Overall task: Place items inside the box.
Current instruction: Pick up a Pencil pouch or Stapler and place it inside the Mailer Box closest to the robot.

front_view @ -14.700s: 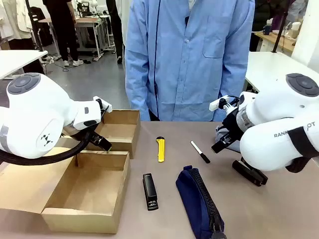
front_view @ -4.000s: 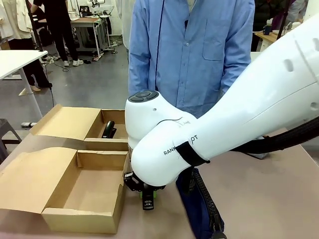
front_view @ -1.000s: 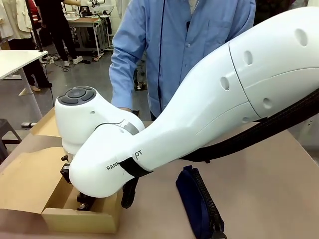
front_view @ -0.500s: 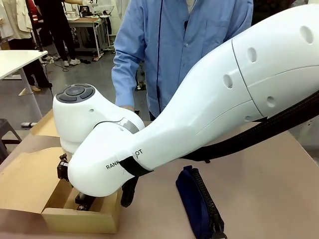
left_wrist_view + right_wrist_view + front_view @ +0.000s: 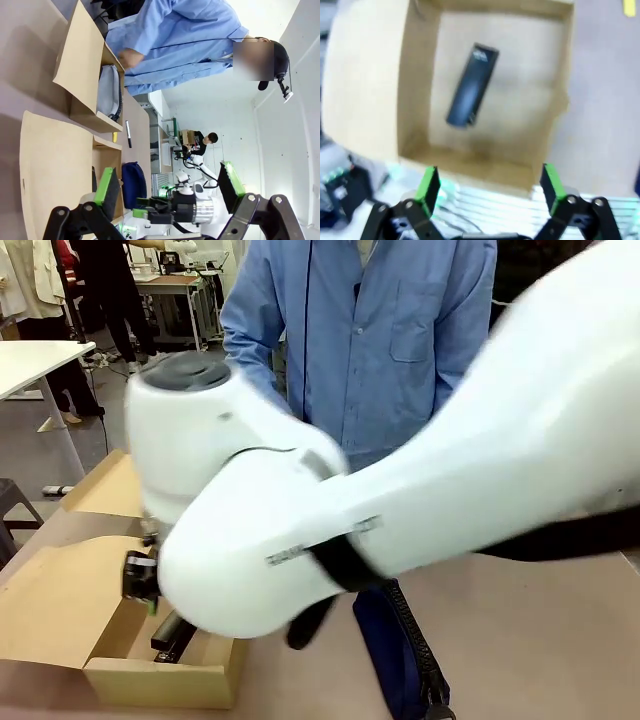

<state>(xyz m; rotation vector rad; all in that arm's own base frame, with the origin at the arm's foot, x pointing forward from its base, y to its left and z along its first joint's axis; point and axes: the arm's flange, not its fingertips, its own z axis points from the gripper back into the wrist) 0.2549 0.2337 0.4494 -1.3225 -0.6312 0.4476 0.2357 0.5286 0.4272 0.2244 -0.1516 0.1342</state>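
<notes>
Logged black stapler (image 5: 470, 85) inside cardboard box (image 5: 150, 687), with both grippers empty.

Found stapler flat on the floor of the near compartment, lying slightly askew. Noted right gripper (image 5: 489, 187) above the box, fingers spread wide, nothing between. Recorded right arm (image 5: 400, 490) motion-blurred across front view. Noted left gripper (image 5: 169, 185) likewise spread wide, holding nothing, well apart from the box. Saw navy pencil pouch (image 5: 400, 665) on the table (image 5: 540, 640) to the right of the box. Saw yellow utility knife (image 5: 115, 137) and marker pen (image 5: 128, 141) on the table outside the box, near each other but apart.
</notes>
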